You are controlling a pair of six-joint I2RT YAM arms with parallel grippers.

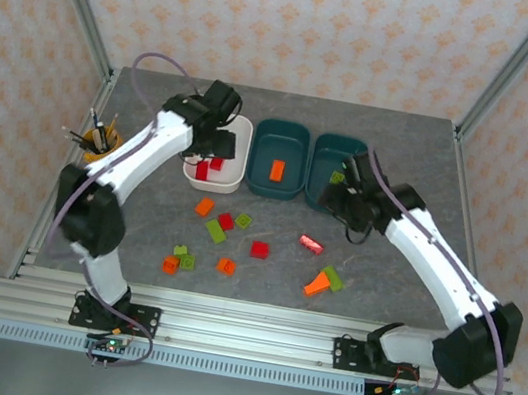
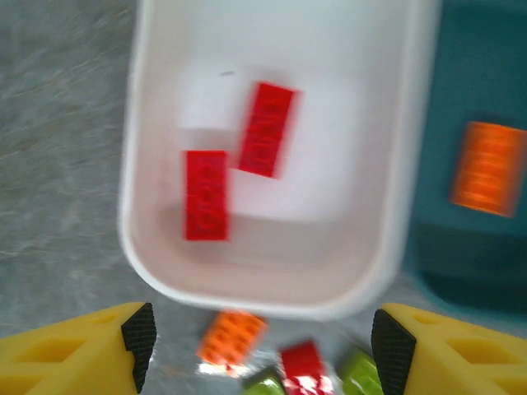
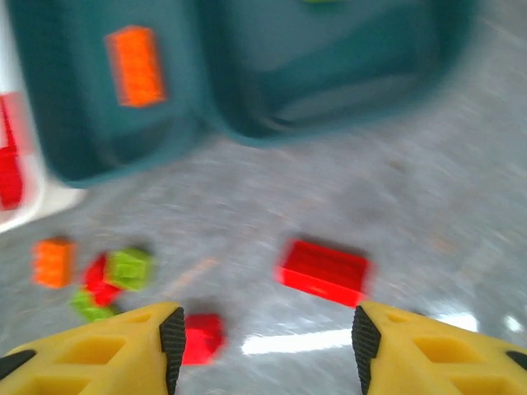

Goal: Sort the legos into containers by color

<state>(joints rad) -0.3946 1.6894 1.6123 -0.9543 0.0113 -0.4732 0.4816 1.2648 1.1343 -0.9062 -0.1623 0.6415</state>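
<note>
Left gripper (image 2: 265, 337) hangs over the near edge of the shallow white plastic tub (image 2: 130, 214), yellow fingers spread wide, nothing between them. Two red oblong bricks (image 2: 206, 194) lie close together inside that tub. The middle dark teal tub (image 1: 295, 147) holds one orange brick (image 1: 277, 169). The right dark teal tub (image 1: 329, 163) holds a lime green brick (image 1: 337, 177).

Right gripper (image 3: 267, 341) hangs well above the grey table (image 3: 461, 214), just near of the right teal tub, fingers apart and empty. A red oblong loose brick (image 3: 323, 270) lies ahead of it.

The remaining mixed loose bricks (image 1: 225, 265) are scattered on the table near of the tubs, roughly a dozen unsorted.

Risks, as I judge them:
- The bunched orange, red and green pieces (image 2: 232, 336) just near of the white tub sit so tight that one close could catch two colours.
- A low finger could shove the light tubs.
- Both wrist views are blurred, so aim may be off
</note>
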